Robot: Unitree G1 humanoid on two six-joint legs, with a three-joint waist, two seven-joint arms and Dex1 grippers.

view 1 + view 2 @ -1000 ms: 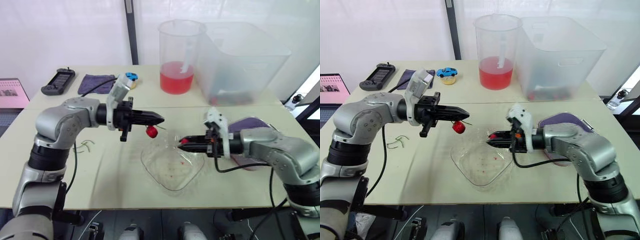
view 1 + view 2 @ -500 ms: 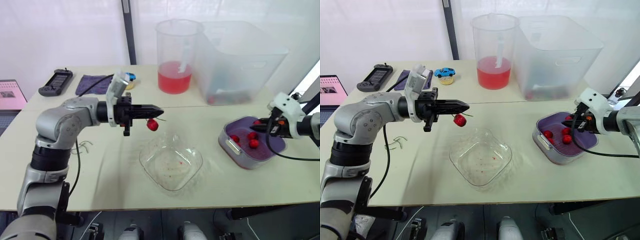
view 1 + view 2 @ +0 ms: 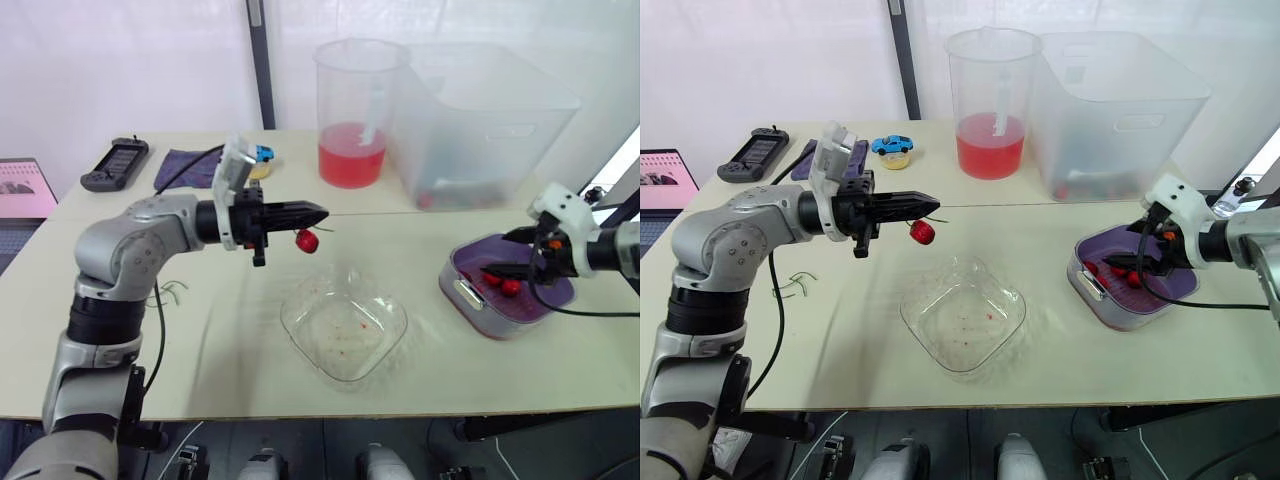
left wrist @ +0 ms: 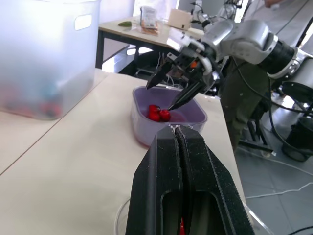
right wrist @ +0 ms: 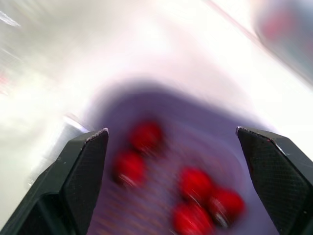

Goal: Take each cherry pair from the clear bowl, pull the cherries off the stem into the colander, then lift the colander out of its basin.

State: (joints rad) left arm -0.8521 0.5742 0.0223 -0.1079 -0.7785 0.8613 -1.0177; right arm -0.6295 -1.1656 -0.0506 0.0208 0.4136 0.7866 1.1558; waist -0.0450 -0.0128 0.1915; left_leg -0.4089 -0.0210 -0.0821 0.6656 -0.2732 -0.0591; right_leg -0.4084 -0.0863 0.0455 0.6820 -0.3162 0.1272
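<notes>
Cherry (image 3: 307, 240) hangs centre frame from my left gripper (image 3: 322, 212), clamped on its stem, arm stretched level, upper left of clear bowl (image 3: 343, 322). Right gripper (image 3: 500, 253) spread wide over colander (image 3: 480, 315), centre right.

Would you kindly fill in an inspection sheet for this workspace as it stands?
Surface: beige table with a seam.
Job's things: clear bowl holds only red specks; cherry hangs by its stem from left gripper; purple colander holds cherries.
Clutter: pitcher of red liquid, clear bin, purple cloth, black handset, toy car, loose stems.
Grippers: left gripper shut on stem; right gripper open over colander.
Cables: black cable along each arm.
Surroundings: white curtain, dark pole, screen.
</notes>
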